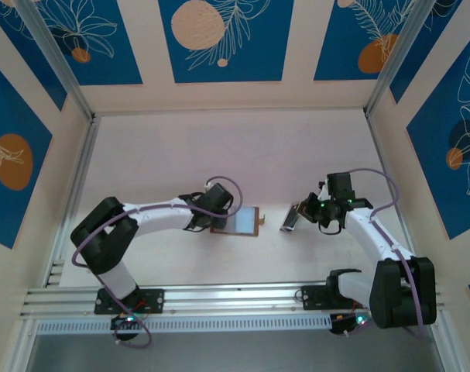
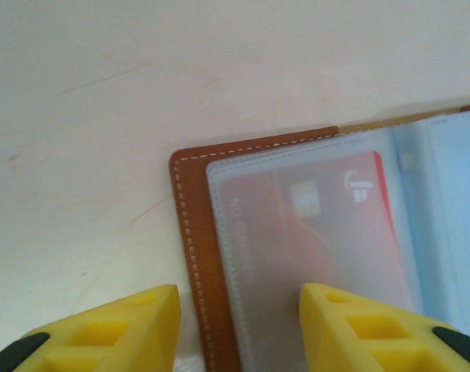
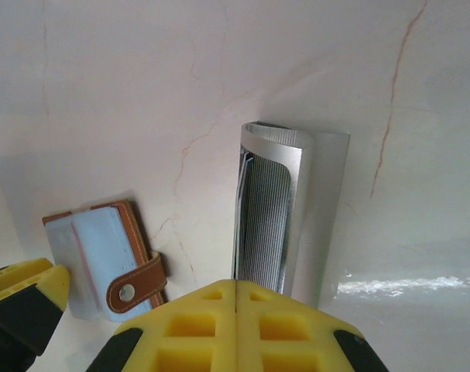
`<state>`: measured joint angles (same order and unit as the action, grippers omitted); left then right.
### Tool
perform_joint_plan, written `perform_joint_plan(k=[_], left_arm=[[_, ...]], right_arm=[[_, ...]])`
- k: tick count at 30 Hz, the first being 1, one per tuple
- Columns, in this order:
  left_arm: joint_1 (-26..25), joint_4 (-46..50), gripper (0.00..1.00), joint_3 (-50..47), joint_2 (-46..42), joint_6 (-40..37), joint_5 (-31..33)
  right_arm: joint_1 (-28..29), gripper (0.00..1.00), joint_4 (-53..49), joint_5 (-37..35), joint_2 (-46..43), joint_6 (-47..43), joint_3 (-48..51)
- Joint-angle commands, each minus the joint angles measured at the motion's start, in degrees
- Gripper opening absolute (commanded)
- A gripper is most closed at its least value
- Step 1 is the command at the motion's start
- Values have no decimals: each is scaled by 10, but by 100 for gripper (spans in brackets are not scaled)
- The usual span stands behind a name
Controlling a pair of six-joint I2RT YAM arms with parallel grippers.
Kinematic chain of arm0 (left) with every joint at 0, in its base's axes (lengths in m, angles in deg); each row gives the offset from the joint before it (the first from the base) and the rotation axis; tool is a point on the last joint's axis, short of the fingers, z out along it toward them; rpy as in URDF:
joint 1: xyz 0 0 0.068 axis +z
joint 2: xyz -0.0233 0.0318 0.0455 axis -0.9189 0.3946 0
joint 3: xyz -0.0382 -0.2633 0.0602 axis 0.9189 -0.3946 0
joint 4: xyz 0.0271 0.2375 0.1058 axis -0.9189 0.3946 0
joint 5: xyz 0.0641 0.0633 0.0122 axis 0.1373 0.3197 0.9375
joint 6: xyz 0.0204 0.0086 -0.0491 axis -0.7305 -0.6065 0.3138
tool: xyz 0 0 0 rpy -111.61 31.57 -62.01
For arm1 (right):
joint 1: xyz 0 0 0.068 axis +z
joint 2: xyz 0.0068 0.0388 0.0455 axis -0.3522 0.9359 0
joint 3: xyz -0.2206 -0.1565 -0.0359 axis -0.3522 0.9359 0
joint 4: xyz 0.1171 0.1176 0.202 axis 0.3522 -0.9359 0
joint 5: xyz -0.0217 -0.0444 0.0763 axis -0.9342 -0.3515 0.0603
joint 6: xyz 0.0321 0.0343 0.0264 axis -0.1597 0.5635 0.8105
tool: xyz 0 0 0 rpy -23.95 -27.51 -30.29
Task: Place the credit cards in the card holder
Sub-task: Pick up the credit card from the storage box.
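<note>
The card holder (image 1: 241,222) lies open on the table, brown leather rim (image 2: 190,209) up and its snap tab (image 3: 134,285) toward the right arm. A red card (image 2: 320,225) sits under its clear sleeve. My left gripper (image 2: 238,301) is open, low over the holder's left edge, one finger on each side of the stitched rim. My right gripper (image 3: 236,284) is shut on the pale grey-silver metal case (image 3: 269,209), which sticks out ahead of the fingertips. In the top view this metal case hangs just right of the holder, held by the right gripper (image 1: 300,215).
The pale table (image 1: 219,147) stretches back behind both arms. An aluminium rail (image 1: 235,298) runs along the near edge, and a slanted rail (image 1: 76,194) lines the left. Blue-patterned walls (image 1: 451,124) close in the sides and back.
</note>
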<state>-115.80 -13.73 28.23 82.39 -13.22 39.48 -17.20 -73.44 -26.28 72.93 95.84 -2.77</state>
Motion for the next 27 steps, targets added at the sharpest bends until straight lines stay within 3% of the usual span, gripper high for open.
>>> perform_joint_plan(k=[1,7,11,15,19,27], left_arm=[[-6,58,45,20,-25,-24,29],[-6,84,47,51,-41,-45,39],[-14,76,48,74,-40,-75,13],[-45,55,48,130,-2,-115,-55],[-56,5,48,192,59,-110,-173],[-72,-16,44,320,191,-104,-274]], right_arm=[[4,0,-27,-3,-23,-8,-17],[7,0,-50,-21,-43,-1,-23],[9,0,-61,-29,-59,2,-28],[7,0,-70,-39,-66,5,-25],[4,0,-68,-37,-71,9,-19],[-7,0,-63,-29,-69,10,-9]])
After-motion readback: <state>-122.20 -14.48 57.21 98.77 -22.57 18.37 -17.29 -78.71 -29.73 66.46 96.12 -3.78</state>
